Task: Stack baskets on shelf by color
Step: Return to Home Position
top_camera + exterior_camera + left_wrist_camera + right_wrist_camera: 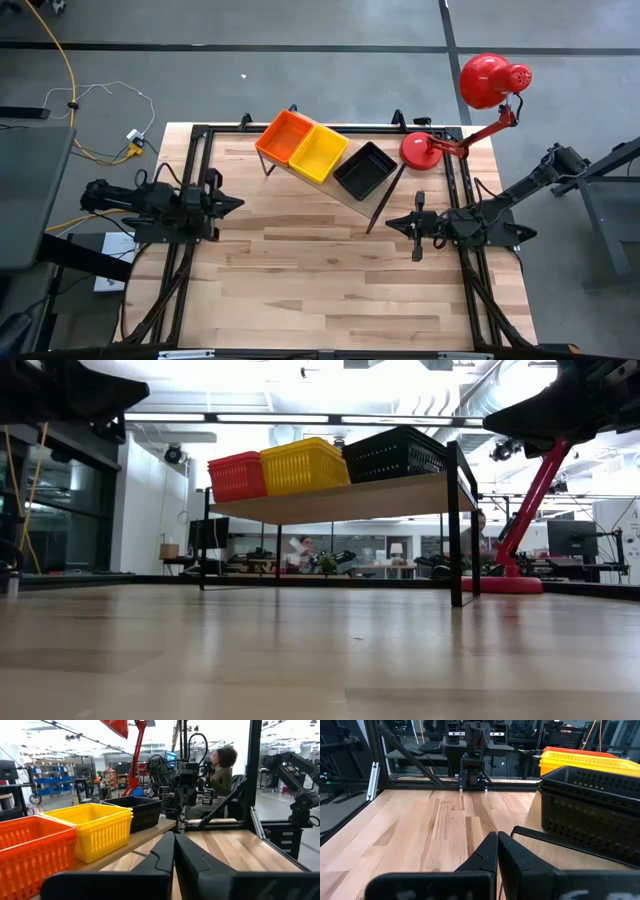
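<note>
You are almost done. The orange baskets, yellow baskets and black baskets are all sitting side by side on the shelf, at the far side of the table. The shelf's long side is running on a slant, so its black end is lying near your right gripper. Your left gripper is sitting well apart from the shelf. Both are pinching together, holding nothing. I think you are only needing to let the left arm settle. The wood between the arms is giving you room.
</note>
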